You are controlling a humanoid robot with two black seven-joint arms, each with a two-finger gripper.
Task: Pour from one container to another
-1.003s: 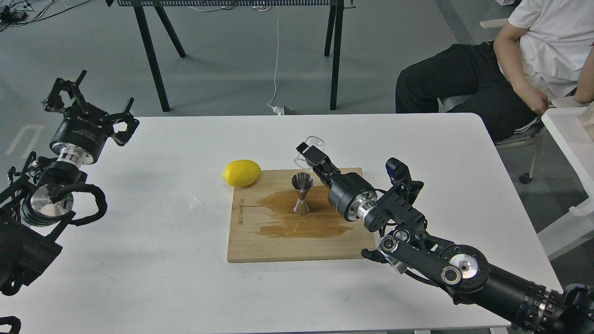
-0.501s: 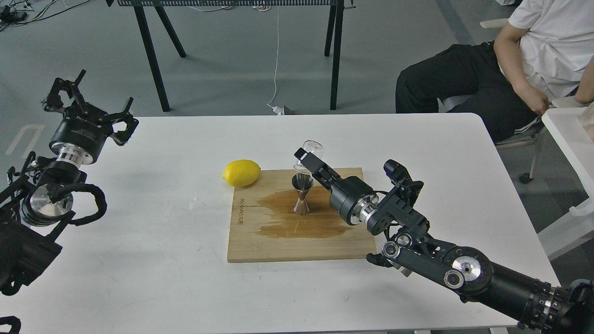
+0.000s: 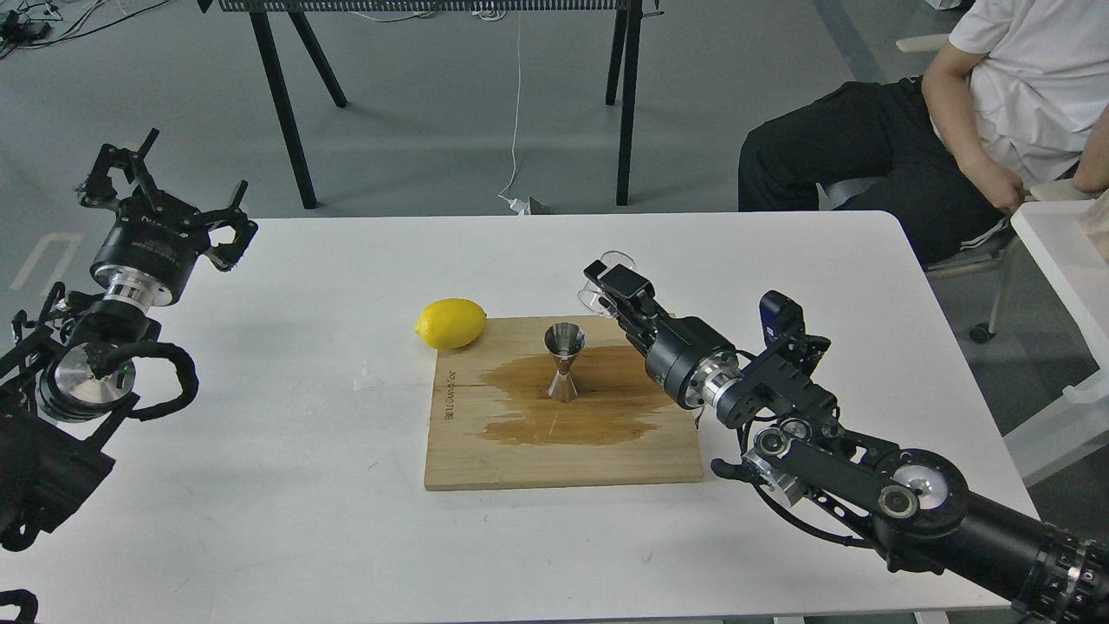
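The steel jigger [image 3: 563,361] stands upright on the wooden board [image 3: 485,451], in the middle of a dark wet stain [image 3: 598,416]. My right gripper [image 3: 613,286] is shut on the clear cup [image 3: 606,279], holding it above the board's far right corner, to the right of the jigger and apart from it. The cup is partly hidden by the fingers, so I cannot tell its tilt or contents. My left gripper [image 3: 165,186] is open and empty, raised over the table's far left edge.
A yellow lemon [image 3: 450,323] lies on the board's far left corner. A few drops [image 3: 368,380] glisten left of the board. A seated person [image 3: 970,113] is beyond the table's far right corner.
My right gripper has carried the clear cup from over the jigger's mouth away to the right. The jigger, lemon and left arm have not moved.
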